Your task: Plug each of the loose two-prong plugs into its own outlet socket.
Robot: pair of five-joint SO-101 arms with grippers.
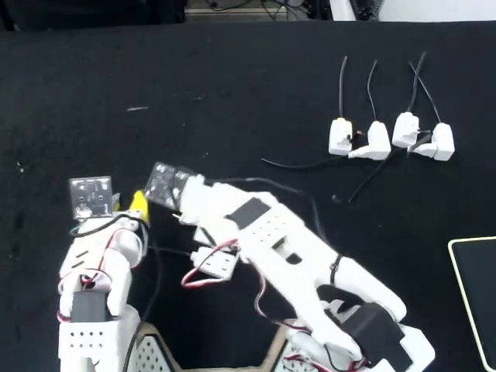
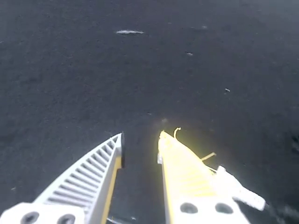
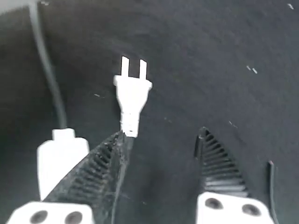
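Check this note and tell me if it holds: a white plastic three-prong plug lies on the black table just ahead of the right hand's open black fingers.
Wrong on one count: the white plastic plug has two flat prongs, not three, as the right wrist view shows. The rest stands: it lies on the black table just ahead of the right hand, whose black fingers are open.

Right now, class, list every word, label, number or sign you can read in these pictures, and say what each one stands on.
None: no word, number or sign can be read anywhere.
Two-prong plug: plain white, no marking visible.
Corded white blocks: too small to show any print.
Dark panel at the table's edge: blank.
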